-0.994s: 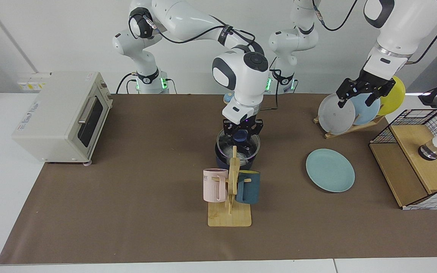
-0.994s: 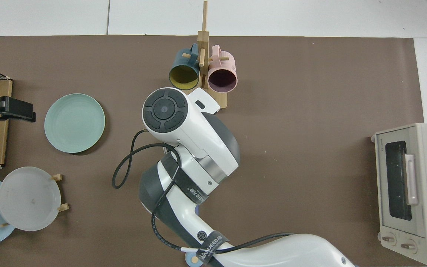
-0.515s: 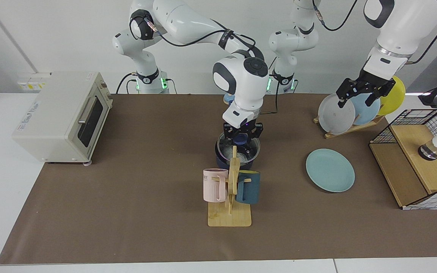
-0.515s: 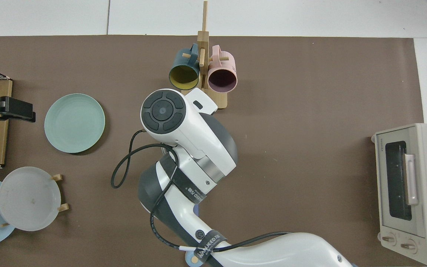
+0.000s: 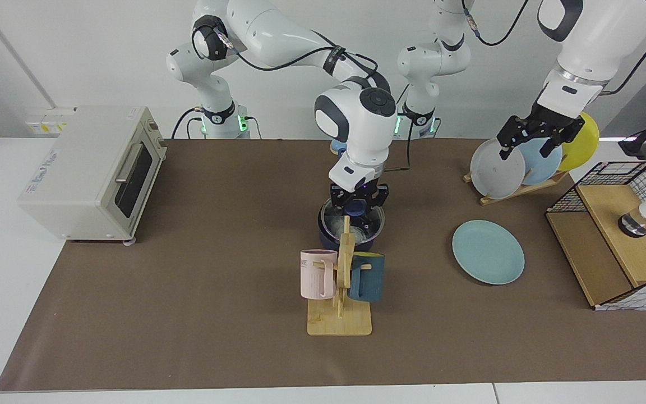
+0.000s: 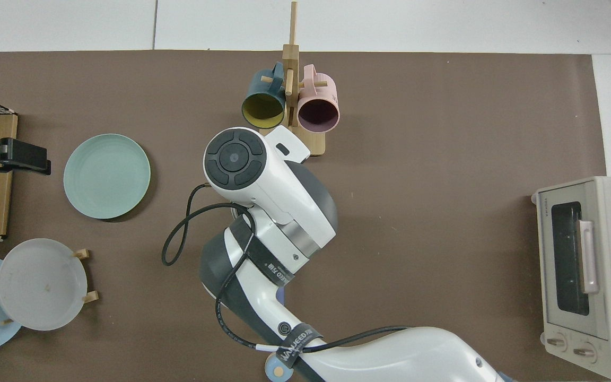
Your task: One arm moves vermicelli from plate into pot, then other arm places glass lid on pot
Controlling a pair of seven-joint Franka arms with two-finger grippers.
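Observation:
The dark navy pot (image 5: 327, 238) stands mid-table behind the mug tree. The glass lid (image 5: 338, 220) lies level over its mouth. My right gripper (image 5: 358, 205) reaches straight down and is shut on the lid's blue knob (image 5: 356, 210). In the top view the right arm (image 6: 263, 185) hides the pot and lid. The teal plate (image 5: 488, 251) (image 6: 106, 176) lies flat and bare. The vermicelli is hidden. My left gripper (image 5: 529, 140) (image 6: 6, 157) hangs open by the plate rack and waits.
A wooden mug tree (image 5: 341, 303) with a pink mug (image 5: 317, 274) and a teal mug (image 5: 367, 276) stands right in front of the pot. A toaster oven (image 5: 90, 171) sits at one end. At the other end are the plate rack (image 5: 516, 163) and a wire-and-wood box (image 5: 617, 235).
The right gripper has sunk a little with the lid, bringing it down over the pot's mouth. The left arm has stayed where it was.

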